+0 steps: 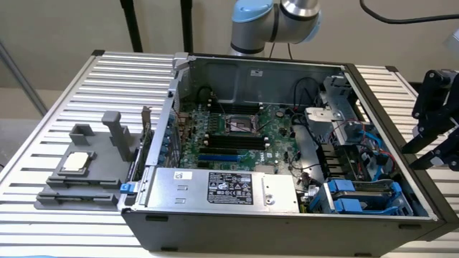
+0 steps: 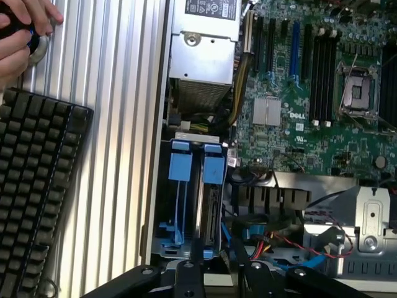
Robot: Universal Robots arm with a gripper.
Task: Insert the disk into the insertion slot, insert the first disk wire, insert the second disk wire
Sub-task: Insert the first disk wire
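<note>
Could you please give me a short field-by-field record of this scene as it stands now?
case: open computer case on a slatted table
slot: insertion slot, a grey cage with blue clips, in the case corner beside the power-supply box
slot contents: cannot tell
gripper: gripper above the slot end of the case, nearest the insertion slot
outside the case: keyboard on the table, a person's hand near it
</note>
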